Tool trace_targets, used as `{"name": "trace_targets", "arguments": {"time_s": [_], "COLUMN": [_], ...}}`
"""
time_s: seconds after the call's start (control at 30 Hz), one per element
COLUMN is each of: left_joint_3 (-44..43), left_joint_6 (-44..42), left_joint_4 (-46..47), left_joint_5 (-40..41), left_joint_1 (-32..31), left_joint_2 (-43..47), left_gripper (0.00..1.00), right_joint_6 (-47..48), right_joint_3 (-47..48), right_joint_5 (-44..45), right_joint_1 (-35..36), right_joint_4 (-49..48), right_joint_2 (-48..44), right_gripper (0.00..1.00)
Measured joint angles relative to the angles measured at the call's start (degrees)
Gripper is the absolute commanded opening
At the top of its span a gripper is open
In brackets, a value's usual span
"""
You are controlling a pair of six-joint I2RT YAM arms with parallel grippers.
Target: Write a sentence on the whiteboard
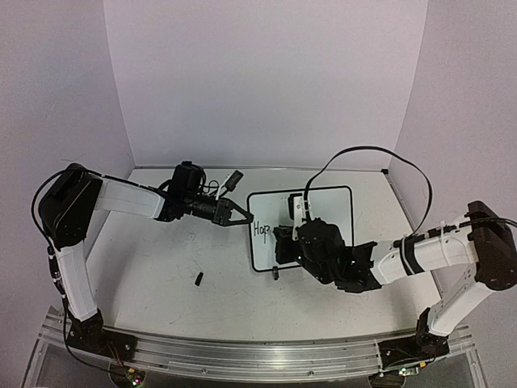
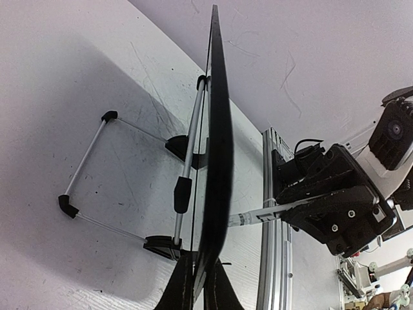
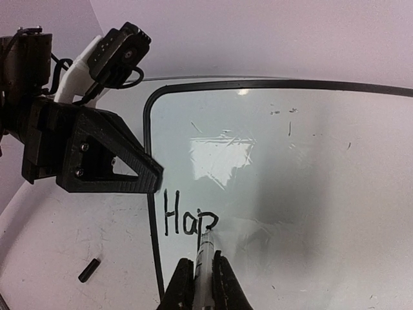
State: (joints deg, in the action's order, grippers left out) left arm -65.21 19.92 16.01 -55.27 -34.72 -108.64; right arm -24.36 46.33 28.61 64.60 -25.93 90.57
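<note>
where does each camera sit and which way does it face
Top external: above and behind the bases, looking down; both arms and the whiteboard show.
Left wrist: behind the left gripper, looking along the whiteboard's edge; own fingers clamp it.
Right wrist: behind the right gripper, facing the whiteboard's face; own fingers hold the marker.
Shared: each wrist view shows the other gripper.

The white tabletop (image 1: 161, 267) is scuffed with fine grey scratches. On its near left part a small black cylinder (image 1: 199, 279) lies on its side, perhaps a marker cap, though it is too small to tell; nothing else lies close to it. Pale lavender walls (image 1: 266, 81) close the tabletop in at the back and on both sides. A grooved aluminium rail (image 1: 258, 361) runs along the near edge, with a small green light (image 1: 133, 377) near its left end.
</note>
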Motion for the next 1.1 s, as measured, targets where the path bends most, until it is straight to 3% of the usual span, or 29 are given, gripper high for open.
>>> {"name": "trace_targets", "arguments": {"time_s": [1.1], "left_joint_3": [0.1], "left_joint_6": [0.0], "left_joint_4": [0.0], "left_joint_5": [0.3], "left_joint_1": [-0.2], "left_joint_2": [0.1], "left_gripper": [0.0], "right_joint_6": [0.9], "right_joint_3": [-1.5], "right_joint_5": [0.2], "right_joint_1": [-1.1], "right_joint_4": [0.0], "right_joint_2": [-3.3], "right_gripper": [0.0]}}
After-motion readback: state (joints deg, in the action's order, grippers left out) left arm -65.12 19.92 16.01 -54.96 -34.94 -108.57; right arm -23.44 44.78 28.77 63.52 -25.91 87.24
